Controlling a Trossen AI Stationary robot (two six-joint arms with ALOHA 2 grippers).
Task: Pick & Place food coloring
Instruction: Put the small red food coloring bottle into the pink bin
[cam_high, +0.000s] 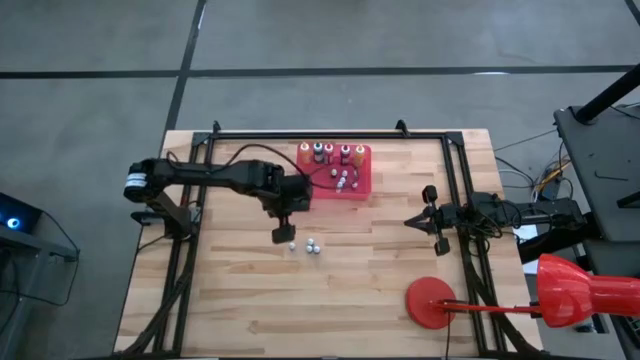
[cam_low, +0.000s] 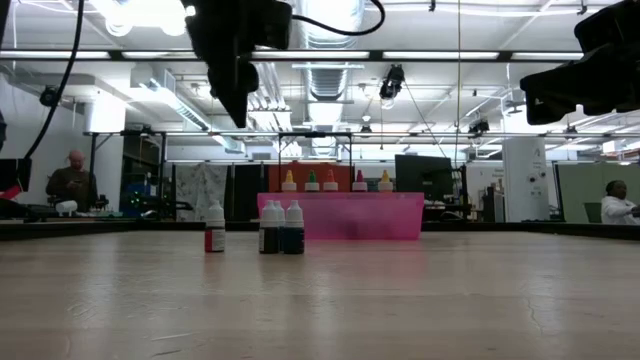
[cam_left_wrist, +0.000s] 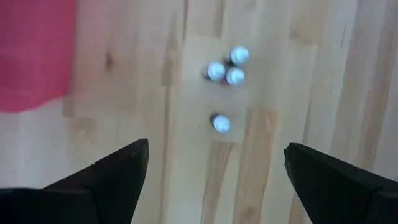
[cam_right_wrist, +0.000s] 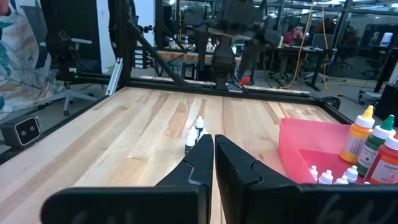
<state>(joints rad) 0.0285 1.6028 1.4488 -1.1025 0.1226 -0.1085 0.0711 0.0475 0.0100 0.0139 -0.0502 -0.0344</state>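
Observation:
Several tiny white-capped food coloring bottles (cam_left_wrist: 221, 123) stand upright on the wooden table, one apart from a close cluster (cam_left_wrist: 227, 68); the low view shows a red one (cam_low: 215, 229) and dark ones (cam_low: 281, 228). My left gripper (cam_left_wrist: 216, 147) hangs open above them, pointing steeply down, clear of the bottles (cam_high: 283, 236). More food coloring sits in the red tray (cam_high: 362, 185): taller bottles (cam_high: 331, 152) along its far side, small ones (cam_high: 344, 180) inside. My right gripper (cam_right_wrist: 213, 149) waits shut at the table's right (cam_high: 410, 222).
A black frame rail (cam_high: 330, 132) runs along the far edge and down both sides. A red round disc (cam_high: 432, 302) lies at the near right, joined to a red object (cam_high: 580, 290) off the table. People sit in the room beyond (cam_low: 72, 180).

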